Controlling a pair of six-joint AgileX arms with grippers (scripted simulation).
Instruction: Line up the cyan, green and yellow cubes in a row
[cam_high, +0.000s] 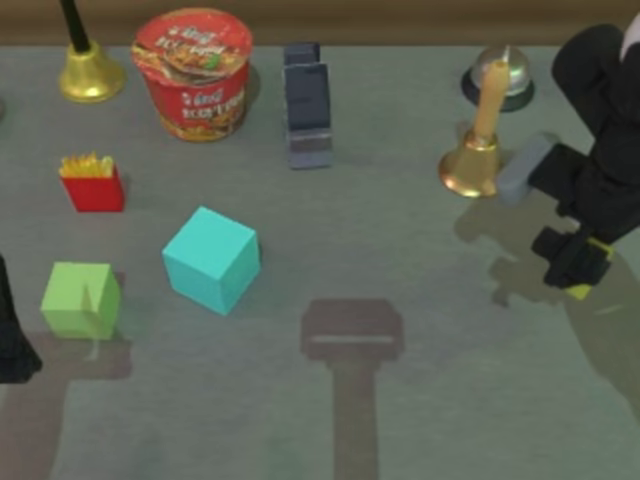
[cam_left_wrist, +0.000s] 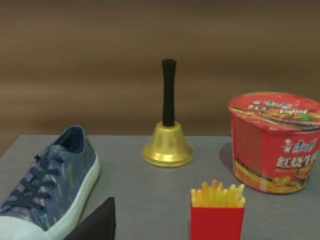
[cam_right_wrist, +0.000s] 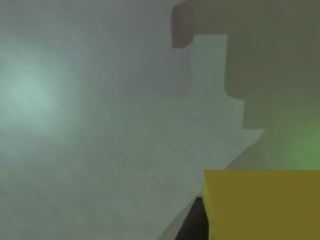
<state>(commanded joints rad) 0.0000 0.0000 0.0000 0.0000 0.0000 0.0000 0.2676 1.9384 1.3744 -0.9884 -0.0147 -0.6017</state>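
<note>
The cyan cube (cam_high: 211, 259), the largest, sits left of centre and is turned at an angle. Near the left edge stands the green cube (cam_high: 80, 299). At the right, my right gripper (cam_high: 580, 272) is shut on the small yellow cube (cam_high: 581, 291), which it holds above the table with its shadow beneath. In the right wrist view the yellow cube (cam_right_wrist: 260, 207) fills the corner beside a dark finger (cam_right_wrist: 192, 225). My left arm (cam_high: 12, 340) is parked at the left edge, close to the green cube. Only one of its dark fingers (cam_left_wrist: 97, 222) shows.
Along the back stand a gold hand bell (cam_high: 88, 72), a red noodle cup (cam_high: 195, 72), a grey-blue stand (cam_high: 307, 105), a wooden-handled bell (cam_high: 475, 155) and a desk bell (cam_high: 500, 75). A red fries box (cam_high: 92, 182) is behind the green cube. A blue sneaker (cam_left_wrist: 45, 185) lies far left.
</note>
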